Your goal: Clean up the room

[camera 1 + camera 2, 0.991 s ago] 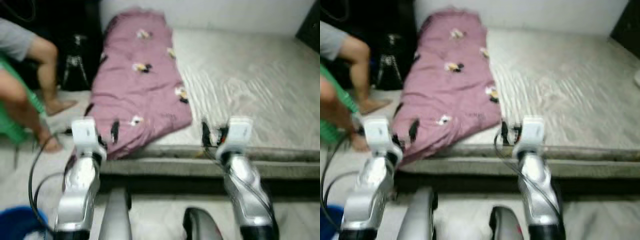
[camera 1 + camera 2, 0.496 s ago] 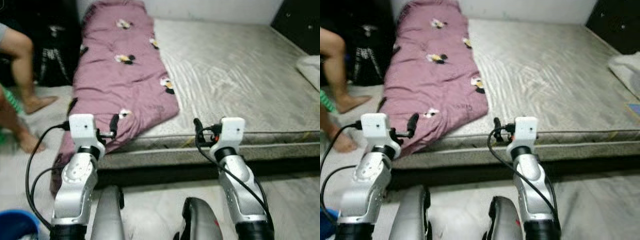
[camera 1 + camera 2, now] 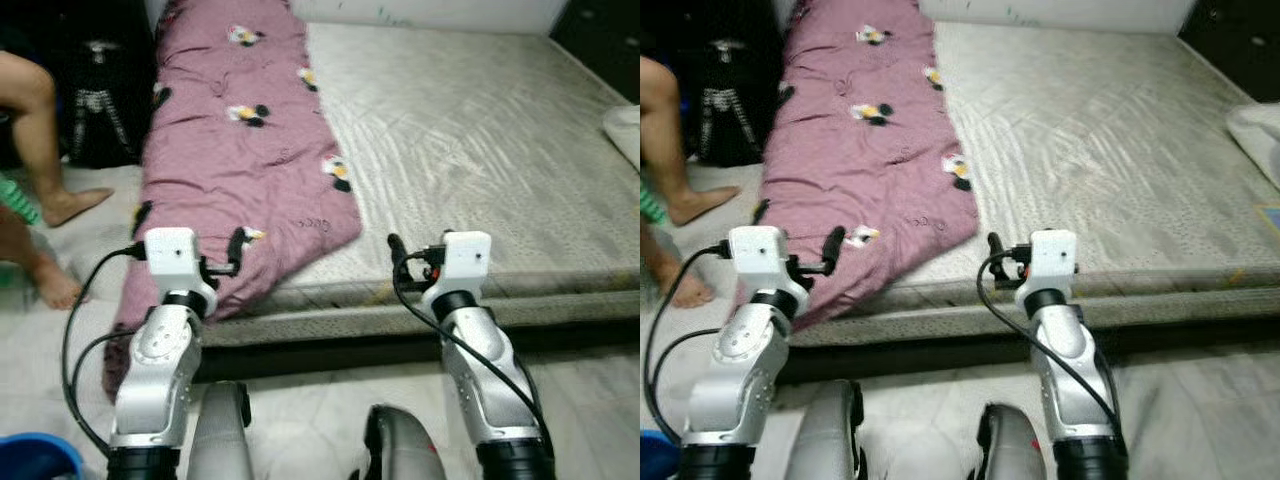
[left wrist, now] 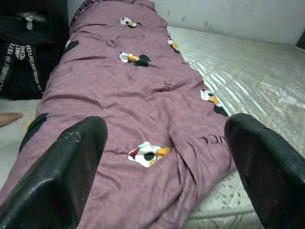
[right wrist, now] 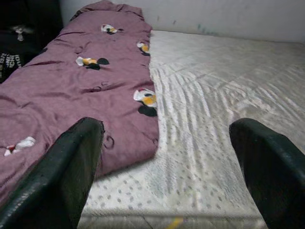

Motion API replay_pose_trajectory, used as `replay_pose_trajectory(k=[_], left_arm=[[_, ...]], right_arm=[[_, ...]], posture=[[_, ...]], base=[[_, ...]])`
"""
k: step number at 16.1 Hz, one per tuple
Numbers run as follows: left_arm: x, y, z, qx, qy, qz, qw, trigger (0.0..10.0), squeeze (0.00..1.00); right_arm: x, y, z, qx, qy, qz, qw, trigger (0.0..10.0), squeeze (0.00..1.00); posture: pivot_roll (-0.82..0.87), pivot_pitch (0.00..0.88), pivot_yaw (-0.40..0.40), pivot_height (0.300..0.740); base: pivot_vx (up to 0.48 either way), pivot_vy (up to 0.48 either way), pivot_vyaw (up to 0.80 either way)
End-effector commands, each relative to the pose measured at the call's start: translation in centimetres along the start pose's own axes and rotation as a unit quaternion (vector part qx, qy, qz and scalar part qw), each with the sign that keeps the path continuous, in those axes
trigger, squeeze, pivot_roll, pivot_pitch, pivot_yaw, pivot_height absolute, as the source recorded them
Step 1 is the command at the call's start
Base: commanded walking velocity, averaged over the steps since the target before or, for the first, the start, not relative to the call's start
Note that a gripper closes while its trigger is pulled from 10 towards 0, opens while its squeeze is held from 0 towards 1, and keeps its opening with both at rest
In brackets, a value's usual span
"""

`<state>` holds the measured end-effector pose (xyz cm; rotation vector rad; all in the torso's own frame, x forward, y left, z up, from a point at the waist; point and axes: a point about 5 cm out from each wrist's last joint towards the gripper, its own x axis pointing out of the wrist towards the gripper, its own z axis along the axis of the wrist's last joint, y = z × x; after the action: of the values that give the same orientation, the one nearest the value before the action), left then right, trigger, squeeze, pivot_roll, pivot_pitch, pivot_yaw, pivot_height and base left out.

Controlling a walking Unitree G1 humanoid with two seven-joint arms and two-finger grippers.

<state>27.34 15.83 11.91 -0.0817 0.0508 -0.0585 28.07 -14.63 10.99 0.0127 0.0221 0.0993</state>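
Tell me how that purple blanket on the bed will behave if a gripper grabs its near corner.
The purple blanket looks soft and wrinkled, so it will probably sag and drape, not lift flat. Its near end already hangs over the mattress edge, so pulling may slide it off.

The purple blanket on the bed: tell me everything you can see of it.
The purple blanket is a soft, quilted-looking mauve cover printed with small cartoon figures in white, black and orange. It lies spread lengthwise along the left side of the grey mattress, wrinkled, reaching up to the wall end. Its near corner spills over the mattress edge and hangs toward the floor. Neither gripper touches it.
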Motion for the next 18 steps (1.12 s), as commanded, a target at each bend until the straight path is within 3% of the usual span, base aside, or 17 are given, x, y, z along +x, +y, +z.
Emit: replay_pose_trajectory(k=[1, 4, 13, 18], left_arm=[[0.00, 0.18, -0.02, 0.002, 0.002, 0.003, 1.000, 10.0, 0.00], [0.21, 0.00, 0.05, 0.002, 0.002, 0.001, 1.000, 10.0, 0.00], [0.16, -0.27, -0.32, -0.001, 0.006, -0.002, 1.000, 10.0, 0.00], [0.27, -0.49, -0.41, -0.001, 0.008, -0.007, 1.000, 10.0, 0.00]], right_arm=[[0.13, 0.20, 0.34, -0.001, -0.008, 0.007, 1.000, 10.0, 0.00], [0.33, 0.28, 0.43, -0.002, -0.008, 0.010, 1.000, 10.0, 0.00], [0.31, -0.11, 0.32, -0.001, -0.005, -0.003, 1.000, 10.0, 0.00], [0.26, -0.23, 0.23, 0.006, -0.001, -0.008, 1.000, 10.0, 0.00]], posture=[[-0.02, 0.055, -0.084, 0.621], [-0.02, 0.054, -0.086, 0.621], [-0.03, 0.041, -0.089, 0.621], [-0.03, 0.033, -0.086, 0.621]], base=[[0.270, 0.000, 0.49], [0.260, 0.000, 0.79], [0.252, 0.000, 0.00], [0.255, 0.000, -0.39]])
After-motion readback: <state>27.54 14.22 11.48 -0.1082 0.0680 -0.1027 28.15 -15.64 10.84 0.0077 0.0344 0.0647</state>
